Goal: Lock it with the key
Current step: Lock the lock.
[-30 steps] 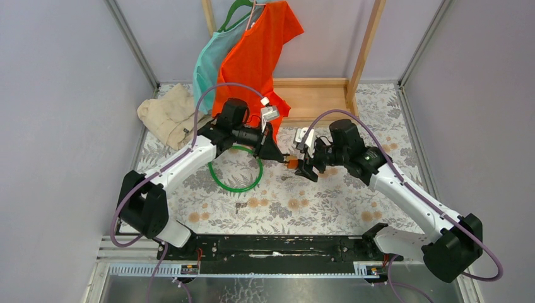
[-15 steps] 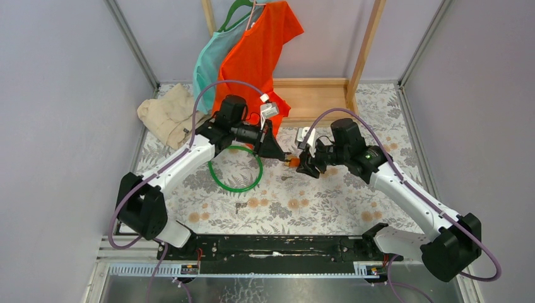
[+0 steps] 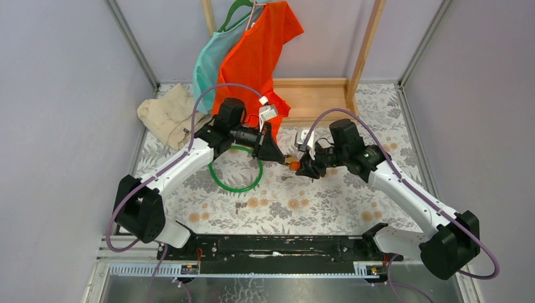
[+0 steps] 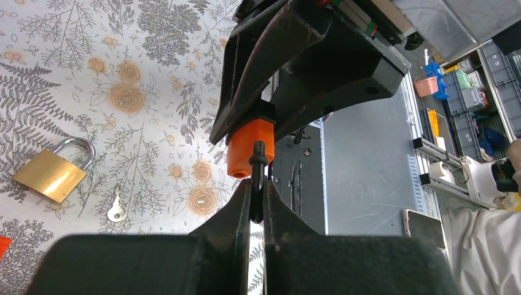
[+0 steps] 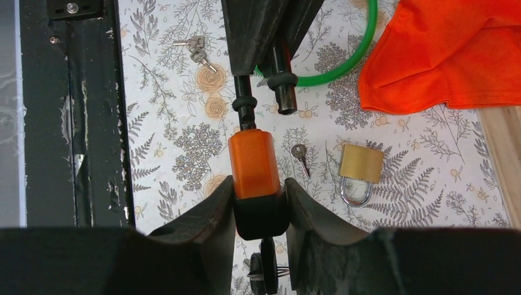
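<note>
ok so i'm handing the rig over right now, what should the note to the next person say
Grippers: left gripper shut on the black shackle of the orange padlock; right gripper shut on its orange body.
Things: open orange padlock held off the table between both arms; brass padlock lies flat on the table, untouched.
Done: orange padlock is up and gripped at both ends.
Left: lock the orange padlock with the key.

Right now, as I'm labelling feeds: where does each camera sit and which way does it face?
Top external: above, behind; looks down on the floral-patterned table; both arms show.
Left wrist: looks along the left gripper at the orange padlock whose shackle it pinches.
Right wrist: looks along the right gripper, holding that padlock.
Wrists share: orange padlock, brass padlock.
</note>
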Available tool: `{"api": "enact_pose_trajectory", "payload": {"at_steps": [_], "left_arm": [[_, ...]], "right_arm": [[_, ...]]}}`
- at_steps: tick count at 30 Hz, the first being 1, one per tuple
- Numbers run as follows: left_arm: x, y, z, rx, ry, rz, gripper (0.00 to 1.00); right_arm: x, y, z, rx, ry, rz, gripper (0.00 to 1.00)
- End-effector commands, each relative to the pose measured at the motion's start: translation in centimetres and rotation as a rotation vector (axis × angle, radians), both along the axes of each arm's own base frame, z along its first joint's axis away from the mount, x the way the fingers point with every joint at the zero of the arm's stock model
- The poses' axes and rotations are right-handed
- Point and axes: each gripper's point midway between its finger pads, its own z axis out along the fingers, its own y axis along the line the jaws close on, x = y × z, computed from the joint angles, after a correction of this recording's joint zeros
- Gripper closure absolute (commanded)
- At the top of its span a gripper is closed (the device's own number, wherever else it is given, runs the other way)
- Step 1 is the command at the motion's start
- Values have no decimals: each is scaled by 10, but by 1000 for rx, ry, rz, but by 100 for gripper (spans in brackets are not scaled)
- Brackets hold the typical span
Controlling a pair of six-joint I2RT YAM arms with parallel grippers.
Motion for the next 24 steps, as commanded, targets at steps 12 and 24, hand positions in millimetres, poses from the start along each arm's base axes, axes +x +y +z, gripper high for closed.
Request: {"api": "enact_pose_trajectory", "payload": {"at_steps": [12, 24], "left_arm": [[17, 7, 16, 5, -279, 81, 33], [-5, 10, 3, 21, -422, -43, 20]], "right_arm": [[-7, 0, 30, 86, -1, 62, 100], [-5, 2, 42, 136, 68, 62, 100]]}}
